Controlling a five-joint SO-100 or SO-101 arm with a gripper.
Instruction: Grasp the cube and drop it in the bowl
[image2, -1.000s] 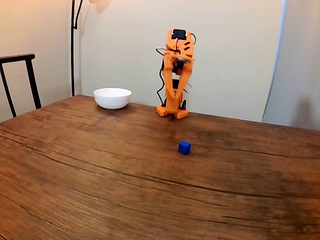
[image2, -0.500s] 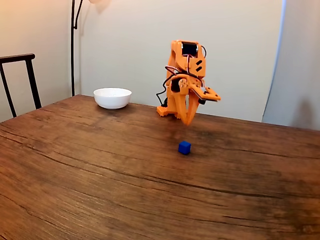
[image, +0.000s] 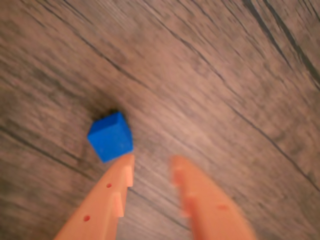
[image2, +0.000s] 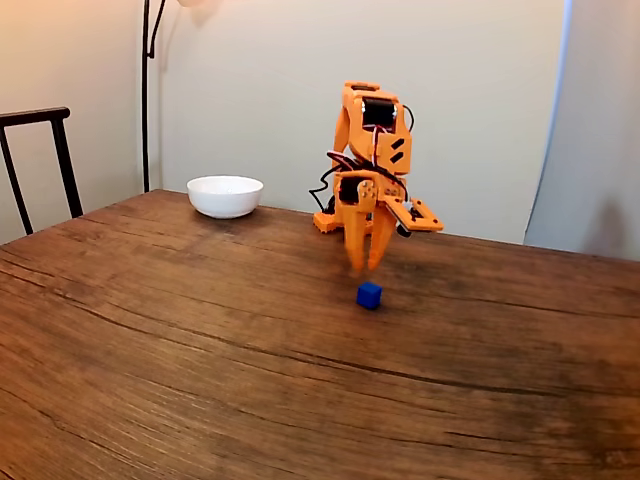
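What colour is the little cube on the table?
Deep blue. The cube shows best in the wrist view, just beyond the orange gripper.

A dark chair (image2: 40, 160) stands beside the wooden table (image2: 200, 350), against cream walls (image2: 270, 90).

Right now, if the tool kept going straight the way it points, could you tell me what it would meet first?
Probably the bare wooden table. In the wrist view the open tool aims just right of the cube, which sits beyond the left fingertip, though depth is unclear.
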